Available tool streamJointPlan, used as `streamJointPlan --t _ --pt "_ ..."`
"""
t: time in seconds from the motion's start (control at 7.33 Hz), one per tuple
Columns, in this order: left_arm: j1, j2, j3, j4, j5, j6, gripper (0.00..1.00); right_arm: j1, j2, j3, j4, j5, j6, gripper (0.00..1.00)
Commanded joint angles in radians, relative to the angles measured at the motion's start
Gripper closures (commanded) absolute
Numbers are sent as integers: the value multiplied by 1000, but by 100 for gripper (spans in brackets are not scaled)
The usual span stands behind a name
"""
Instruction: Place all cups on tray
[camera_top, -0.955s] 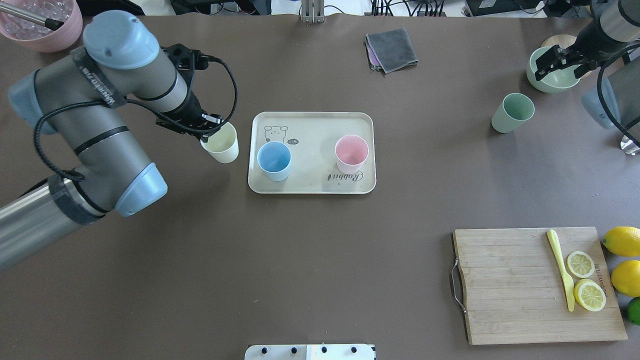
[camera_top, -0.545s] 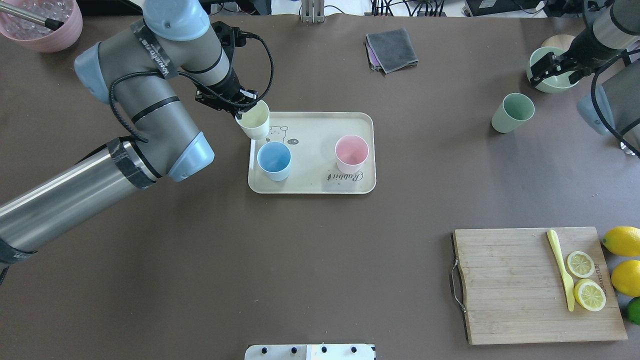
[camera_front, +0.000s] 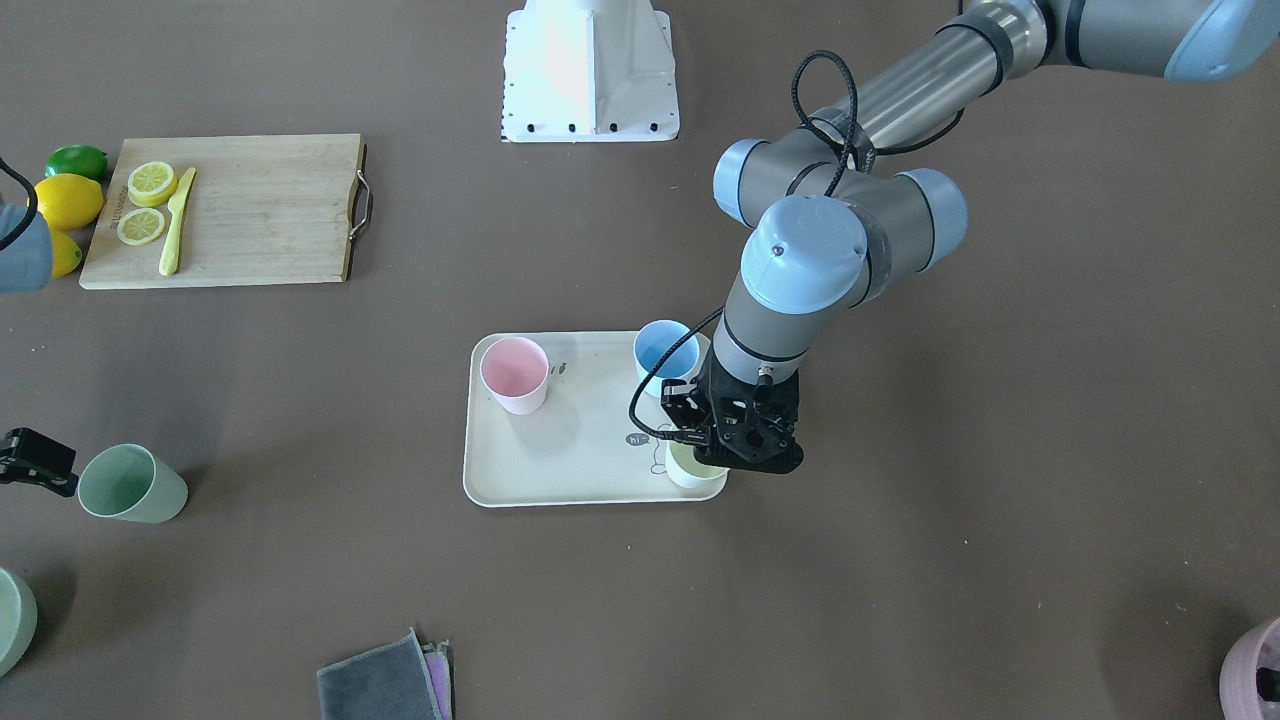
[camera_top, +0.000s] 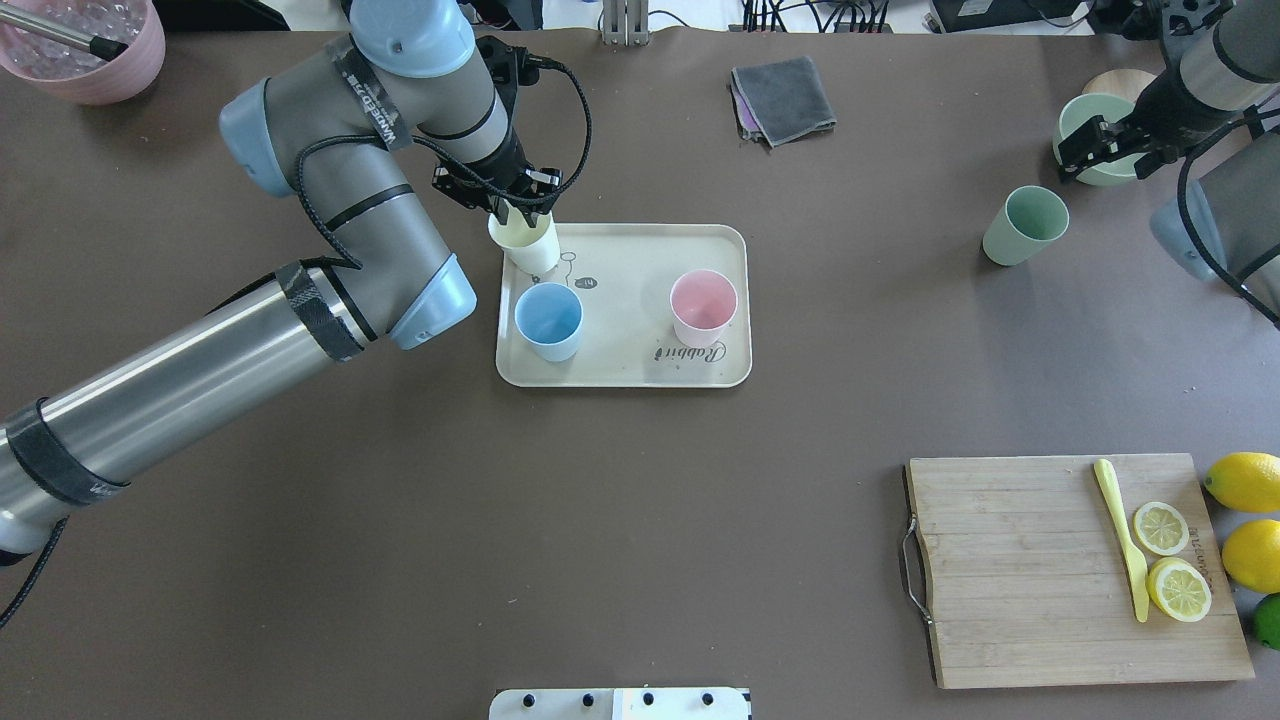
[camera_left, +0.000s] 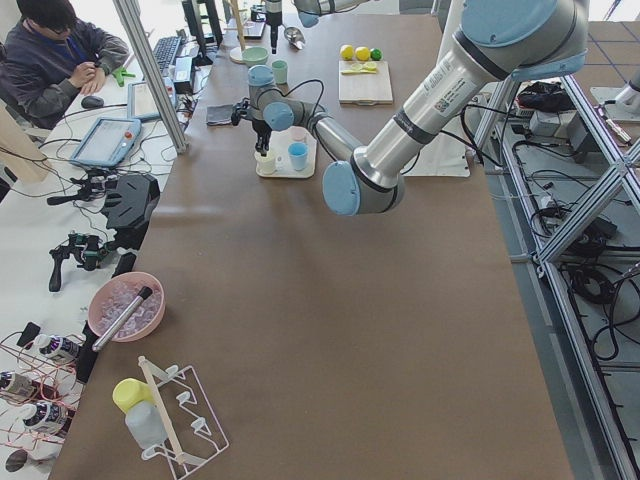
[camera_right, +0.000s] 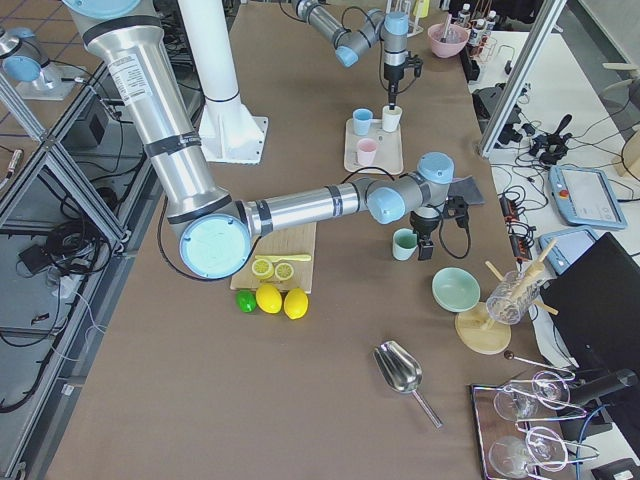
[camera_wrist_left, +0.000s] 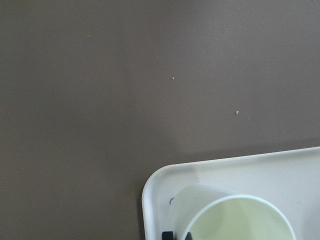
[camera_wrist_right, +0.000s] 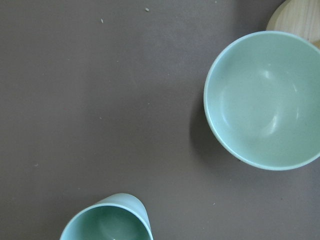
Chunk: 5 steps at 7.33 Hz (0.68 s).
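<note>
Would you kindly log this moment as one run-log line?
left claw: opening, letting go of cream cup at tray corner | blue cup, pink cup: on tray | green cup: on table, off tray

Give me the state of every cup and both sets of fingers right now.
Cream cup: being let go, at the tray's corner.
Blue cup: upright on the tray.
Pink cup: upright on the tray.
Green cup: upright on the table, off the tray.
Left fingers: opening, letting go of the cream cup.
Right fingers: open, empty.

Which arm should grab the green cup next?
Probably the right. The right gripper hangs near the green cup; the left gripper is far off, letting go of the cream cup at the tray.
</note>
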Motion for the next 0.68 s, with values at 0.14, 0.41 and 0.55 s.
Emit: streamJointPlan --t 0.14,0.41,0.55 --pt "-52 11 -91 48 -12 13 2 -17 -24 8 29 -3 36 0" --pt "-168 101 -197 111 -118 149 2 -75 -32 5 108 -41 169 2" --pt "-190 127 -205 111 -119 186 2 -100 -40 -7 127 -72 175 6"
